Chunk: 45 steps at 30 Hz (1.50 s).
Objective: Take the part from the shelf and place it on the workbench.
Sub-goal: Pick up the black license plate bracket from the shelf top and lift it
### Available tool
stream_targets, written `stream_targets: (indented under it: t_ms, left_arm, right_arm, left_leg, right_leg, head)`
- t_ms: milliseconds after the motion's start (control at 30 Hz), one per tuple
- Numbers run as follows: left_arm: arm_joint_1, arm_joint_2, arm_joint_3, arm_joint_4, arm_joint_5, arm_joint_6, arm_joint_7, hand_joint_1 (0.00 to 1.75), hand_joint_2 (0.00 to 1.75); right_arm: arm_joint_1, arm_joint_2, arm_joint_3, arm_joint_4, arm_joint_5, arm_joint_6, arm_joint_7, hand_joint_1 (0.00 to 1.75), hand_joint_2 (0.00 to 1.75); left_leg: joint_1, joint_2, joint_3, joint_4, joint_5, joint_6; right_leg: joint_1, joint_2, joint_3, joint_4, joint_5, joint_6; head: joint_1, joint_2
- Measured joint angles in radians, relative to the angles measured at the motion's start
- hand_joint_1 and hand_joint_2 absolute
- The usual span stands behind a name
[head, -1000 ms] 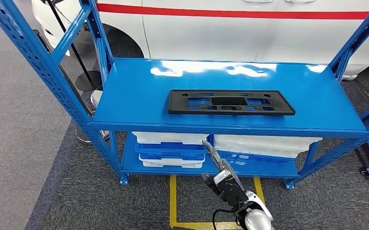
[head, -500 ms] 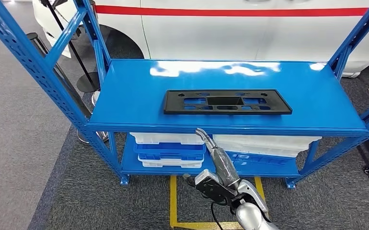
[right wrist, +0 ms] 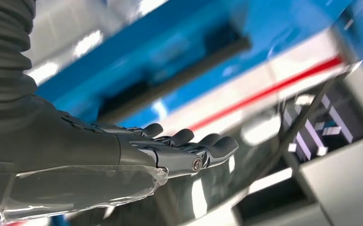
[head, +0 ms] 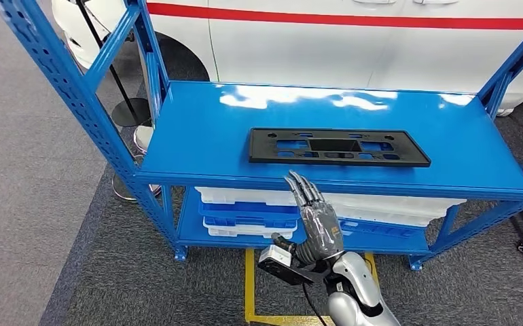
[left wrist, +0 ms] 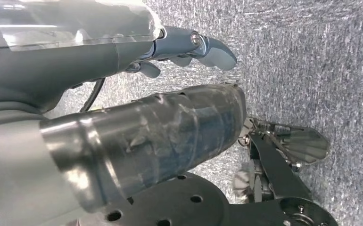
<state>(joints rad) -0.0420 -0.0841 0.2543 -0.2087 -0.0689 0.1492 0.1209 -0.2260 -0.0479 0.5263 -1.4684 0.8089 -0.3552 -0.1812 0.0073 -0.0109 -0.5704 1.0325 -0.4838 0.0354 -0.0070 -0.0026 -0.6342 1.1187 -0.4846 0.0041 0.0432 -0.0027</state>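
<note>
The part (head: 339, 147), a flat black plate with cut-outs, lies lengthwise on the shelf (head: 197, 129), near its front edge, untouched. Just below that edge the right hand (head: 313, 217) is raised with fingers (head: 299, 187) straight and apart, holding nothing, probably lined up to reach over the lip. The left hand (left wrist: 123, 66) hangs over grey carpet, empty, fingers loosely apart. White bins (head: 245, 204) sit underneath; a white car (head: 354, 41) stands behind.
</note>
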Motion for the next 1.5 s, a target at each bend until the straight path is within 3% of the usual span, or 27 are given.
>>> stream_targets:
  t_ms: [67,200,267,333,400,433,500,567,667,733,833,900,933,1000,1067,1133,1233,1300,1367,1400,1433,1500]
  left_arm:
    - [-0.001,-0.001,0.000,0.000,-0.008,-0.002,0.003,0.00,0.00]
    - [-0.002,0.000,0.003,0.000,-0.024,-0.008,0.012,0.00,0.00]
    - [-0.002,0.000,0.003,0.000,-0.029,-0.011,0.015,0.00,0.00]
    - [-0.001,0.000,0.004,0.000,-0.033,-0.014,0.018,0.00,0.00]
    - [0.000,0.000,0.004,0.000,-0.039,-0.016,0.024,0.00,0.00]
    - [0.001,0.001,0.005,0.000,-0.042,-0.016,0.026,0.00,0.00]
    - [0.000,0.002,0.007,0.000,-0.046,-0.018,0.028,0.00,0.00]
    - [-0.001,0.002,0.009,0.000,-0.048,-0.018,0.030,0.00,0.00]
    - [-0.001,0.002,0.013,0.000,-0.048,-0.018,0.031,0.00,0.00]
    - [-0.001,0.003,0.016,0.000,-0.049,-0.021,0.031,0.00,0.00]
    - [0.000,0.003,0.020,0.000,-0.053,-0.028,0.031,0.00,0.00]
    - [0.001,0.003,0.022,0.000,-0.058,-0.029,0.032,0.00,0.00]
    - [0.002,0.003,0.022,0.000,-0.060,-0.030,0.033,0.00,0.00]
    - [0.002,0.003,0.022,0.000,-0.063,-0.029,0.034,0.00,0.00]
    - [0.001,0.003,0.023,0.001,-0.065,-0.029,0.034,0.00,0.00]
    - [0.000,0.003,0.024,0.001,-0.066,-0.028,0.034,0.00,0.00]
    - [-0.002,0.003,0.026,0.001,-0.066,-0.028,0.035,0.00,0.00]
    - [-0.002,0.003,0.028,0.001,-0.067,-0.028,0.035,0.00,0.00]
    - [0.000,0.003,0.029,0.001,-0.067,-0.028,0.035,0.00,0.00]
    - [0.000,0.003,0.029,0.001,-0.067,-0.028,0.035,0.00,0.00]
    - [0.001,0.003,0.029,0.001,-0.067,-0.028,0.035,0.00,0.00]
    - [0.002,0.003,0.029,0.001,-0.068,-0.029,0.035,0.00,0.00]
  right_arm:
    - [-0.006,-0.003,0.006,0.007,0.115,-0.066,0.046,0.00,1.75]
    - [-0.011,-0.008,0.008,0.031,0.296,-0.155,0.126,0.00,1.75]
    - [-0.016,-0.010,0.008,0.043,0.346,-0.174,0.150,0.00,1.75]
    - [-0.019,-0.011,0.008,0.060,0.393,-0.184,0.177,0.00,1.75]
    - [-0.022,-0.012,0.008,0.082,0.465,-0.193,0.219,0.00,1.75]
    - [-0.023,-0.012,0.007,0.093,0.504,-0.198,0.241,0.00,1.75]
    - [-0.027,-0.013,0.004,0.111,0.556,-0.207,0.268,0.00,1.75]
    - [-0.032,-0.014,0.002,0.123,0.573,-0.212,0.277,0.00,1.75]
    - [-0.036,-0.016,0.001,0.136,0.584,-0.215,0.285,0.00,1.75]
    - [-0.039,-0.019,-0.002,0.142,0.607,-0.219,0.300,0.00,1.75]
    - [-0.038,-0.023,-0.010,0.154,0.635,-0.225,0.319,0.00,1.75]
    - [-0.034,-0.025,-0.015,0.162,0.640,-0.224,0.322,0.00,1.75]
    - [-0.033,-0.026,-0.017,0.166,0.641,-0.223,0.322,0.00,1.75]
    - [-0.035,-0.027,-0.020,0.169,0.640,-0.221,0.321,0.00,1.75]
    - [-0.038,-0.027,-0.021,0.171,0.639,-0.217,0.321,0.00,1.75]
    - [-0.040,-0.027,-0.021,0.174,0.640,-0.212,0.321,0.00,1.75]
    - [-0.042,-0.028,-0.021,0.175,0.654,-0.212,0.327,0.00,1.75]
    - [-0.043,-0.028,-0.021,0.175,0.661,-0.213,0.332,0.00,1.75]
    - [-0.043,-0.028,-0.021,0.176,0.662,-0.214,0.336,0.00,1.75]
    - [-0.043,-0.028,-0.021,0.177,0.663,-0.214,0.338,0.00,1.75]
    - [-0.043,-0.028,-0.021,0.177,0.663,-0.215,0.340,0.00,1.75]
    - [-0.043,-0.028,-0.021,0.178,0.664,-0.217,0.342,0.00,1.75]
  left_leg:
    - [-0.002,0.000,-0.002,0.000,-0.002,-0.006]
    - [-0.001,0.001,-0.005,0.013,-0.017,-0.027]
    - [0.001,0.003,-0.042,0.095,-0.068,-0.034]
    - [0.004,0.004,-0.101,0.219,-0.123,-0.040]
    - [0.007,0.004,-0.123,0.260,-0.119,-0.046]
    - [0.009,0.005,-0.106,0.223,-0.090,-0.047]
    - [0.012,0.006,-0.042,0.093,-0.027,-0.047]
    - [0.009,0.005,-0.004,0.011,-0.003,-0.040]
    - [0.006,0.003,-0.002,-0.001,0.000,-0.022]
    - [0.008,0.003,0.002,-0.011,0.002,-0.007]
    - [0.008,0.005,0.009,-0.016,-0.006,0.009]
    - [0.007,0.005,0.017,-0.015,-0.007,0.008]
    - [0.006,0.005,0.022,-0.014,-0.008,0.006]
    - [0.006,0.002,0.034,-0.014,-0.017,0.000]
    - [0.004,0.001,0.038,-0.013,-0.025,-0.009]
    - [0.003,0.001,0.037,-0.015,-0.028,-0.019]
    - [0.004,0.003,0.033,0.004,-0.050,-0.032]
    - [0.005,0.004,-0.013,0.101,-0.099,-0.038]
    - [0.005,0.005,-0.086,0.226,-0.141,-0.042]
    - [0.005,0.005,-0.108,0.254,-0.139,-0.043]
    - [0.006,0.005,-0.113,0.248,-0.118,-0.044]
    - [0.005,0.006,-0.071,0.141,-0.041,-0.039]
  right_leg:
    - [0.008,0.002,0.029,-0.068,0.015,-0.008]
    - [0.005,0.002,0.040,-0.091,0.022,-0.020]
    - [0.001,-0.001,0.047,-0.102,0.026,-0.029]
    - [0.002,-0.004,0.047,-0.101,0.025,-0.033]
    - [0.002,-0.005,0.044,-0.096,0.023,-0.033]
    - [0.001,-0.004,0.044,-0.093,0.022,-0.031]
    - [0.000,-0.003,0.042,-0.085,0.016,-0.024]
    - [0.002,-0.002,0.039,-0.077,0.013,-0.014]
    - [0.002,-0.001,0.037,-0.078,0.015,0.000]
    - [-0.001,0.000,0.023,-0.049,-0.004,0.009]
    - [-0.005,0.001,-0.069,0.123,-0.070,0.020]
    - [-0.007,0.001,-0.113,0.195,-0.077,0.022]
    - [-0.007,0.001,-0.108,0.174,-0.053,0.021]
    - [-0.006,0.002,-0.055,0.052,0.019,0.013]
    - [0.001,0.003,-0.009,-0.047,0.052,0.005]
    - [0.007,0.004,0.001,-0.070,0.044,-0.001]
    - [0.000,0.004,0.016,-0.089,0.042,-0.017]
    - [-0.002,0.002,0.026,-0.097,0.039,-0.028]
    - [0.000,0.000,0.029,-0.096,0.035,-0.034]
    - [0.001,-0.001,0.030,-0.095,0.033,-0.035]
    - [0.001,0.000,0.032,-0.094,0.029,-0.035]
    - [0.001,0.003,0.040,-0.093,0.017,-0.030]
  head:
    - [0.000,0.000]
    - [-0.001,0.000]
    - [-0.002,0.000]
    - [-0.003,0.000]
    - [-0.003,0.000]
    - [-0.004,0.000]
    - [-0.003,0.000]
    - [-0.003,0.000]
    - [-0.003,0.000]
    - [-0.002,0.000]
    - [-0.002,0.000]
    - [-0.002,0.000]
    - [-0.002,0.000]
    - [-0.001,0.000]
    - [-0.001,0.000]
    - [-0.002,0.000]
    - [-0.002,0.000]
    - [-0.003,0.000]
    - [-0.003,0.000]
    - [-0.003,0.000]
    - [-0.003,0.000]
    - [-0.003,0.000]
